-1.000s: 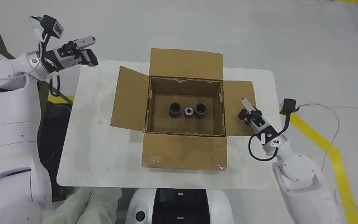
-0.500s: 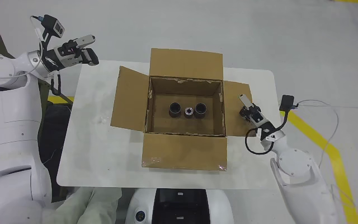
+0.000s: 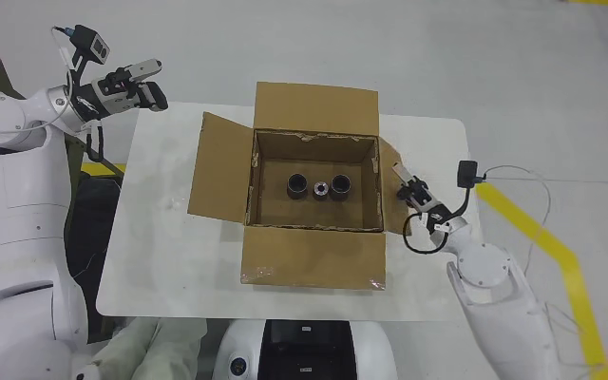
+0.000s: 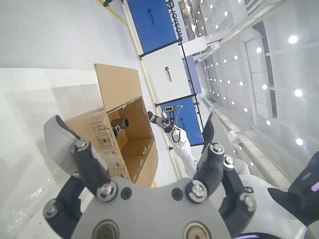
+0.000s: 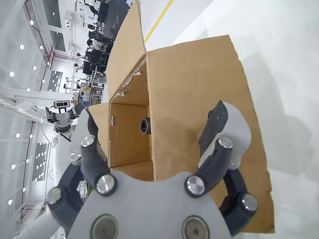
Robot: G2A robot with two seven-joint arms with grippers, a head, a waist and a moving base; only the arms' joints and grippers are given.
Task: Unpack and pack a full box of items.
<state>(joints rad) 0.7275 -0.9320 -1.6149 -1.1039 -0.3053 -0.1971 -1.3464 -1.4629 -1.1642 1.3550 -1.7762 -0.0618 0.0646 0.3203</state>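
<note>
Right gripper point(image 3: 400, 174) jaws open above box point(image 3: 315, 103) right flap (2 dark cylinders point(image 3: 320, 188) and a smaller silver ring inside); left gripper point(image 3: 153, 84) open, beside table point(image 3: 152, 256) corner

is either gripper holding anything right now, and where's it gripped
Nothing is held. The left gripper and right gripper are both open and empty; the parts lie in the box.
</note>
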